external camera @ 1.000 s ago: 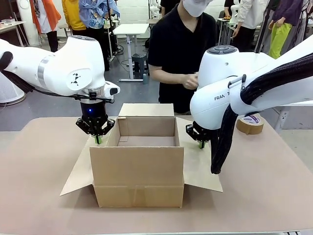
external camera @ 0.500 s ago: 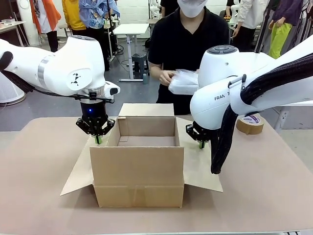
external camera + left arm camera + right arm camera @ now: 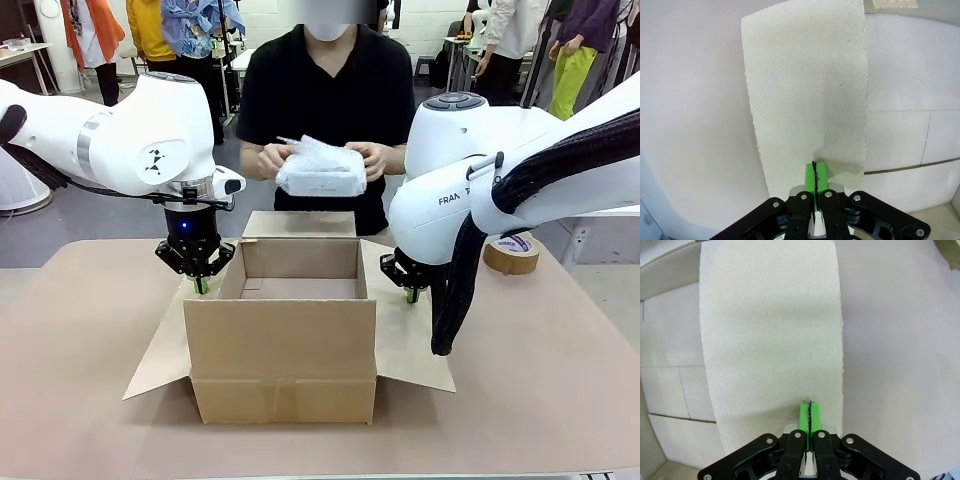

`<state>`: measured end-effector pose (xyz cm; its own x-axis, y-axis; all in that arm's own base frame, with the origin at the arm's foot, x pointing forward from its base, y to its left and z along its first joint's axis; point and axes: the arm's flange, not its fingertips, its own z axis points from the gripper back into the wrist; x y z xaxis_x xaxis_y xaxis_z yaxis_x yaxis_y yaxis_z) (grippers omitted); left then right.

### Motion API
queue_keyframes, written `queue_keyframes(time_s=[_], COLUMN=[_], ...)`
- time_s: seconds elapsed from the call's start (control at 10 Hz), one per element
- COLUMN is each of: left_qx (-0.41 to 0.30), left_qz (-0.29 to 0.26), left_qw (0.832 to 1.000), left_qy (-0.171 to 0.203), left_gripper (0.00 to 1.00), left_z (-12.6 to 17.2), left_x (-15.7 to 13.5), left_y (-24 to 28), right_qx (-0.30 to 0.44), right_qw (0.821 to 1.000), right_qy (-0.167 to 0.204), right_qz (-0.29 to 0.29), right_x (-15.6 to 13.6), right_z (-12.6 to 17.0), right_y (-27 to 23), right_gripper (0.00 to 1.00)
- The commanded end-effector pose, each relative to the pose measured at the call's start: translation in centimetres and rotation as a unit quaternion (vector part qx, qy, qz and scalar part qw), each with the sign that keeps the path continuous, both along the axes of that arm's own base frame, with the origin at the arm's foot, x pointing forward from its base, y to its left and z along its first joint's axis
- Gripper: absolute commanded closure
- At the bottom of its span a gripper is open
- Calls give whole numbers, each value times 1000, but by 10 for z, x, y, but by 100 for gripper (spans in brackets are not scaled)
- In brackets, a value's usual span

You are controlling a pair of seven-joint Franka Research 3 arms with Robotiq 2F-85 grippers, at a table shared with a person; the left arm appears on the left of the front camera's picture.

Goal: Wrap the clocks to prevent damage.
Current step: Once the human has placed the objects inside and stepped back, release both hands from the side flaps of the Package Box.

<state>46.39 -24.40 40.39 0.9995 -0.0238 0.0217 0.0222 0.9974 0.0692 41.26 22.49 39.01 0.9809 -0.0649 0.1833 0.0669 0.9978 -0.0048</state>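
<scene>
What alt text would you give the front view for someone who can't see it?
A person at the far side holds a white wrapped bundle at chest height, behind an open cardboard box on the table. The left pincer and right pincer, both shut, rest on the box's spread side flaps. A tape roll lies far right.

1 tape roll (image 3: 511, 253) on tan table (image 3: 570, 390), far right corner. Behind: white table (image 3: 268, 58), dark stool (image 3: 286, 122) near it, people standing.
</scene>
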Motion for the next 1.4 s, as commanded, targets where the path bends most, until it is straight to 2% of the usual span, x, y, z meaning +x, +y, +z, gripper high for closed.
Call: queue_keyframes(time_s=[0.0, 1.3], left_qx=[9, 9], left_qz=[5, 5], left_qw=[1000, 1000], left_qy=[-5, -5], left_gripper=[100, 100], left_z=[-1, -1], left_x=[0, 0], left_y=[-1, -1], right_qx=[-1, -1], right_qw=[1000, 1000], right_qy=[0, 0], right_qz=[0, 0], right_x=[0, 0], right_z=[-1, -1], right_y=[1, 1], right_gripper=[99, 99])
